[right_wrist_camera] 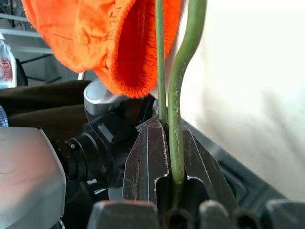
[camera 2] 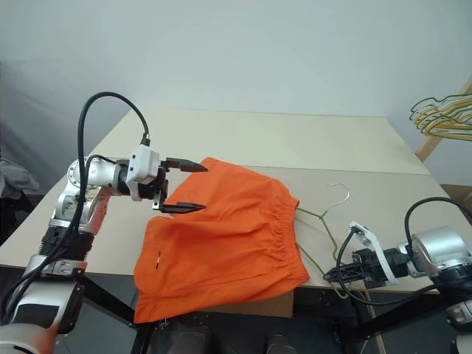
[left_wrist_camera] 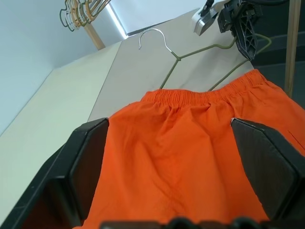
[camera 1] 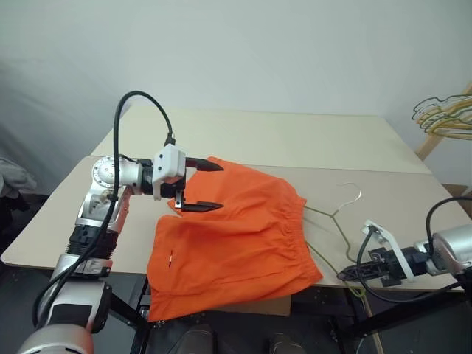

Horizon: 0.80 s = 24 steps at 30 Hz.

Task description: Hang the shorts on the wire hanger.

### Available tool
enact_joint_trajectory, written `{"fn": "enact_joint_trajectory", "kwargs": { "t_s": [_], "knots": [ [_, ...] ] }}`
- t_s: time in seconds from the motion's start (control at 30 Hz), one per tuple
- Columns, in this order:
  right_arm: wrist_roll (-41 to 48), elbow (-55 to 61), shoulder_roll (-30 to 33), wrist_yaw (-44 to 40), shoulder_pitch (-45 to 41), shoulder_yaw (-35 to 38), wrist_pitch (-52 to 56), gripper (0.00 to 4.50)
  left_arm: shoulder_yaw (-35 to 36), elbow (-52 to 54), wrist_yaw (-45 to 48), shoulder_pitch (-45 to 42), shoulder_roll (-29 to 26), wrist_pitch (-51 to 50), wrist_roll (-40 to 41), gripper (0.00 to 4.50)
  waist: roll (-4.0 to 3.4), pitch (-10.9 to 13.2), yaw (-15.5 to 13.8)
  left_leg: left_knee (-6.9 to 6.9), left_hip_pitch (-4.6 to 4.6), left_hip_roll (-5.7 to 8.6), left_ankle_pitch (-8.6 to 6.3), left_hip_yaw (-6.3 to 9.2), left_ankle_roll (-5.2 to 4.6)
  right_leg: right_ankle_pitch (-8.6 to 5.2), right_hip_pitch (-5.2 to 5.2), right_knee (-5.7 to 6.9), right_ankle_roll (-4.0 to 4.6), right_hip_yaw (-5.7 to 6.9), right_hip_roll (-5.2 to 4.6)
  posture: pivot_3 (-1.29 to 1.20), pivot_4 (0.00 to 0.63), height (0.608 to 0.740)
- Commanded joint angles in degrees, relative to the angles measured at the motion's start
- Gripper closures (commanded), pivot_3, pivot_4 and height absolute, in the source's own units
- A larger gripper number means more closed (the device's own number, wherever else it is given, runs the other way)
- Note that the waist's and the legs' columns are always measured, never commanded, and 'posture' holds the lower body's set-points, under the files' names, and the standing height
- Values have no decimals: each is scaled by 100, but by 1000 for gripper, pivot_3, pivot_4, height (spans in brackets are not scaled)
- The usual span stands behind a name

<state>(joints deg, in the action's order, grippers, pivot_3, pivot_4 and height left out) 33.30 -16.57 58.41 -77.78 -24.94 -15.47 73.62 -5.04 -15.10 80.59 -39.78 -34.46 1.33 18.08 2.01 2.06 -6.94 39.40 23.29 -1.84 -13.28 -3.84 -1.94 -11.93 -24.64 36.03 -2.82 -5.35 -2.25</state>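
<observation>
Orange shorts [camera 1: 232, 236]: we see them spread at the counter's 6 o'clock edge, their hem drooping over it and the gathered waistband facing 3 o'clock.
Left gripper [camera 1: 210, 186]: we find it at 9 o'clock of the shorts, hovering over their upper corner; its jaws stand wide apart and grip nothing, and in its wrist view the fabric lies between and beyond the two fingers [left_wrist_camera: 83, 167].
Counter [camera 1: 295, 140]: we read a pale beige top with a seam running from 9 to 3 o'clock across its middle.
Wire hanger [camera 1: 333, 221]: we see dull olive wire lying flat at 3 o'clock of the shorts, its hook curling toward 12 o'clock and its far arm slipping under the waistband.
Right gripper [camera 1: 346, 274]: we place it at the counter's 4 o'clock corner; its jaws are closed tight on the wire hanger's lower corner, and its wrist view shows the green wire pinched between them with the orange waistband just beyond.
Spare hangers [camera 1: 442, 116]: we note a bunch of gold and dark hangers on a wooden rack [camera 1: 435, 136] at 2 o'clock, well apart from the counter.
</observation>
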Motion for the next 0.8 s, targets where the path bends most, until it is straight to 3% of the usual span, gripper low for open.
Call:
{"fn": "enact_joint_trajectory", "kwargs": {
  "t_s": [0.03, 0.2, 0.4, 0.6, 0.8],
  "knots": [
    [-62, -406, -225, 82, -460, 74, 87, 4500, 119, -57, -31, -203, -21, 165, 8, 75, 0, 0, -6, 0, 1, 0, 0, 0, 0, 1, -2, 2, 3, 0, 1, 214, 0, 740],
    [-80, -498, -400, 225, -586, 190, 58, 4500, 100, -115, -48, -246, 4, 224, 0, 75, 0, 0, -34, 4, 1, -2, 1, 5, 0, -13, 0, 6, 29, 4, 5, 211, 0, 740],
    [-610, 1361, 168, 1450, -443, 962, -795, 4500, 79, -489, -142, -522, 93, 419, -132, 75, -10, -2, -23, 35, 64, -1, 0, 5, 0, 9, -49, 17, -5, 2, 1, 153, 0, 740],
    [-1148, 2996, 564, 1847, -1140, 414, -888, 4500, 25, -1971, -507, -1778, 430, 1161, -657, 75, -10, -2, 28, 40, 75, -10, 0, 4, 1, 2, -63, 15, 23, 15, 5, 101, 0, 740],
    [-1541, 3340, 398, 1607, -2311, -673, -834, 4500, -107, -3692, -267, -3145, 627, 2124, -1144, 75, -10, -2, 175, 42, 92, -8, 0, -2, 2, 0, -72, 0, 31, 11, 3, 56, 0, 740]
  ]
}}
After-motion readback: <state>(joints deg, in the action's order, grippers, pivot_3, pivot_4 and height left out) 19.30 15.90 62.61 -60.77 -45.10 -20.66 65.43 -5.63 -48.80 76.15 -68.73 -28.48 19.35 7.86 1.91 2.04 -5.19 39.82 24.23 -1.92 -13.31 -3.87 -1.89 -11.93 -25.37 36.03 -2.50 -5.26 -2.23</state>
